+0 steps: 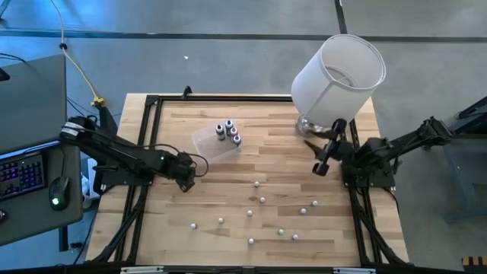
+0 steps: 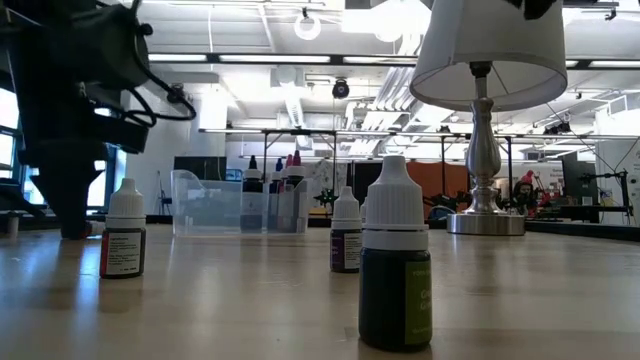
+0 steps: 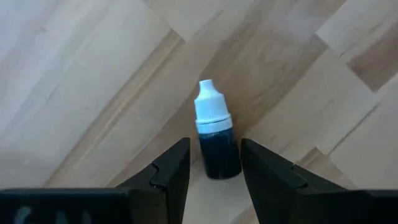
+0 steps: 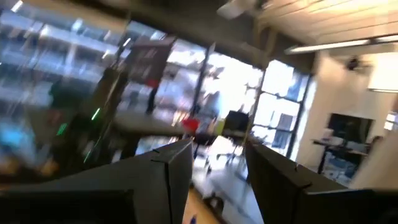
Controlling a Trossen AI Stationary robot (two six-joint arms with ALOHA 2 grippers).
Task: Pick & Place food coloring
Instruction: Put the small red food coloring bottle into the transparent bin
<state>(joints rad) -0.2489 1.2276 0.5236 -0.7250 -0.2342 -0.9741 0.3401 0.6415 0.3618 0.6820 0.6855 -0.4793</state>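
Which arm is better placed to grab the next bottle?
Left. Its pincer sits open around a small dark white-capped bottle on the wooden table. The right pincer is raised near the white lampshade, empty.

Even, bright overhead light falls on the wooden table [image 1: 259,152], with only soft, faint shadows. In the low view, ceiling lights [image 2: 307,22] glare white and the nearest bottle [image 2: 395,260] looks slightly soft. The left wrist view is sharp. The right wrist view is heavily motion-blurred, its windows [image 4: 273,112] blown out.
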